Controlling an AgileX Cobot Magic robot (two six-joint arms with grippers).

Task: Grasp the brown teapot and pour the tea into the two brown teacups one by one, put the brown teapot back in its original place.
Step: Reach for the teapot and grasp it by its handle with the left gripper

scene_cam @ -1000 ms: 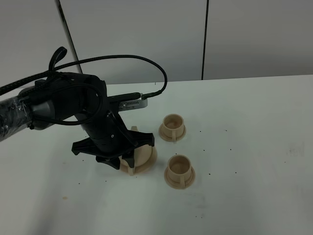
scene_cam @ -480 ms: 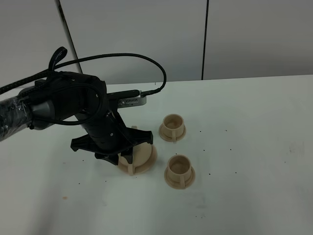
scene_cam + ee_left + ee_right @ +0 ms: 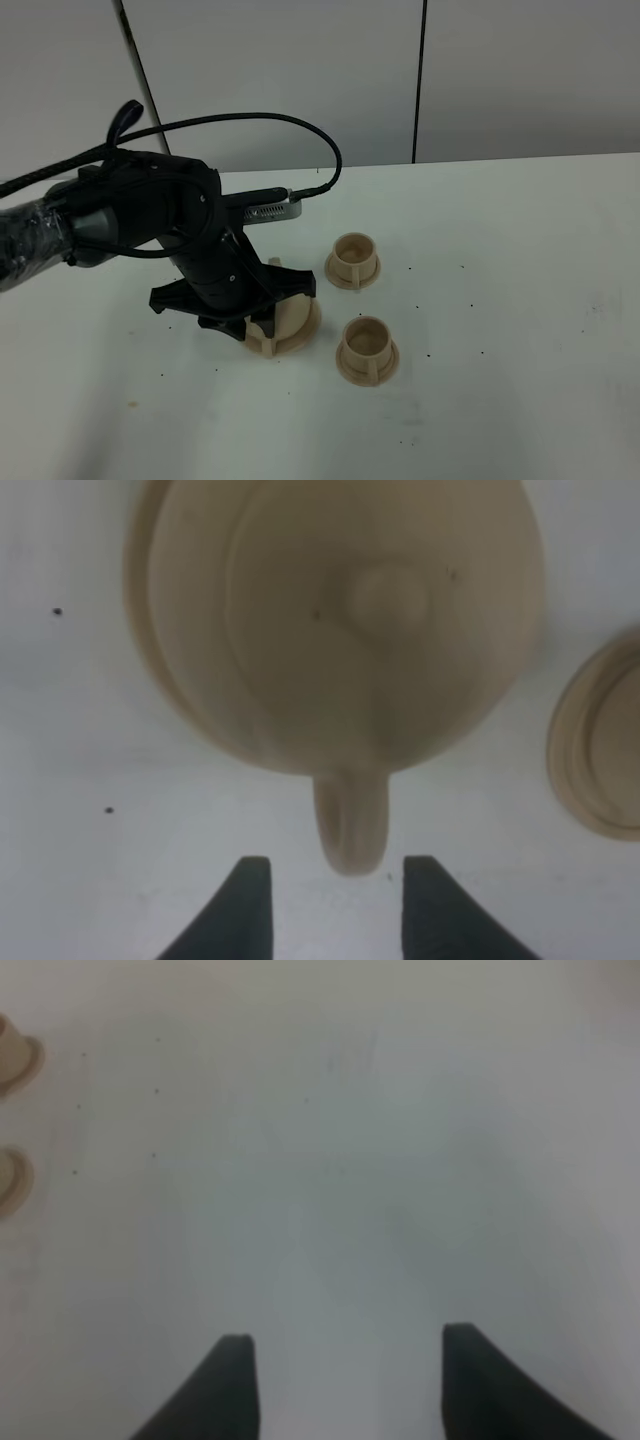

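Observation:
The brown teapot [image 3: 290, 320] stands left of the two brown teacups, one farther back [image 3: 353, 260] and one nearer the front [image 3: 367, 350]. My left gripper [image 3: 250, 325] hangs over the teapot's left side and hides part of it. In the left wrist view I see the teapot [image 3: 340, 630] from above, resting on its tan plate [image 3: 140, 590]. Its loop handle [image 3: 350, 820] points into the gap of my open left gripper [image 3: 340, 905], with neither finger touching it. My right gripper [image 3: 345, 1380] is open above bare table, with both cups [image 3: 12, 1060] far off at the picture's edge.
The white table [image 3: 520, 300] carries small dark specks. A black cable [image 3: 300, 130] loops above the left arm. A grey wall panel stands behind the table. One teacup rim [image 3: 600, 740] shows close beside the teapot in the left wrist view.
The left arm has shifted slightly to the right, still covering part of the teapot. Its jaws have stayed open. The cups have not moved.

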